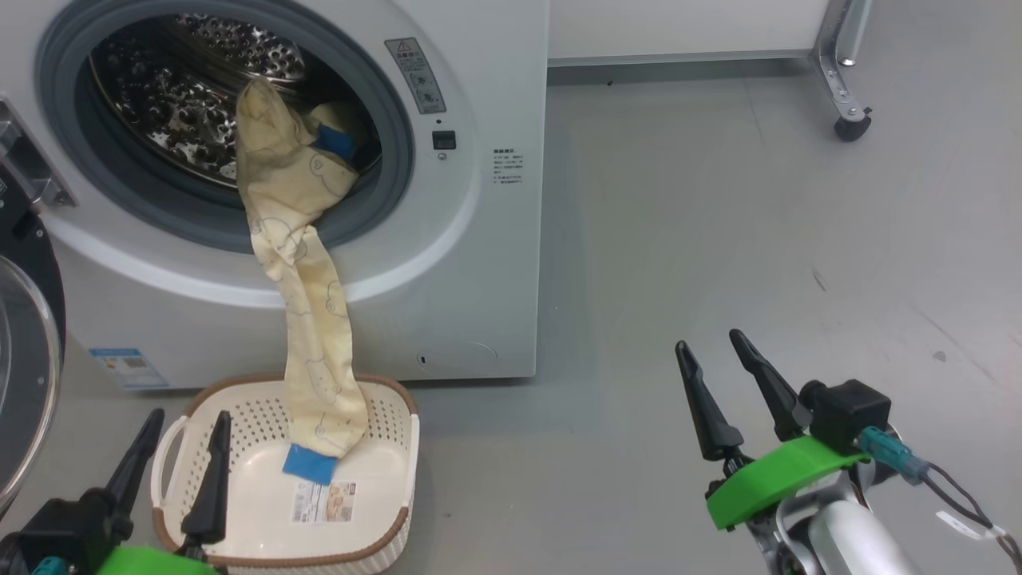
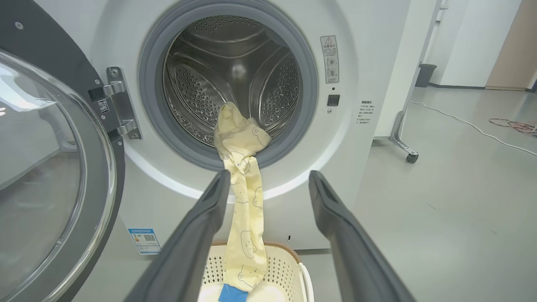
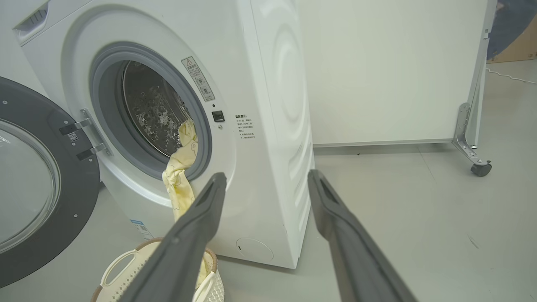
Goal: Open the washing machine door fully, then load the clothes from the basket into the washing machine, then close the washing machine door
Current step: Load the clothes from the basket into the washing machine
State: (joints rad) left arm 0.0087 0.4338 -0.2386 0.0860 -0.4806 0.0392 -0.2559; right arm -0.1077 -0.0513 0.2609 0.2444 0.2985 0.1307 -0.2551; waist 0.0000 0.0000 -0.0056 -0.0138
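While both stand wide open and empty, the left end effector [image 1: 186, 419] hovers over the near rim of the basket [image 1: 409, 403] and the right end effector [image 1: 707, 342] hangs well aside above the floor [image 1: 679, 239]. The clothes [image 1: 295, 263], soft, light and limp, trail from the washing machine [image 1: 479, 279] drum [image 1: 176, 104] over the grey gasket [image 1: 391, 184], tail resting in the basket. Pinching mid-length looks wisest; loose fabric may snag the gasket, and the washing machine door [image 3: 25, 188], open at left, likely cannot shut on it.

Clothes [image 1: 299, 263] from basket, apparently into drum
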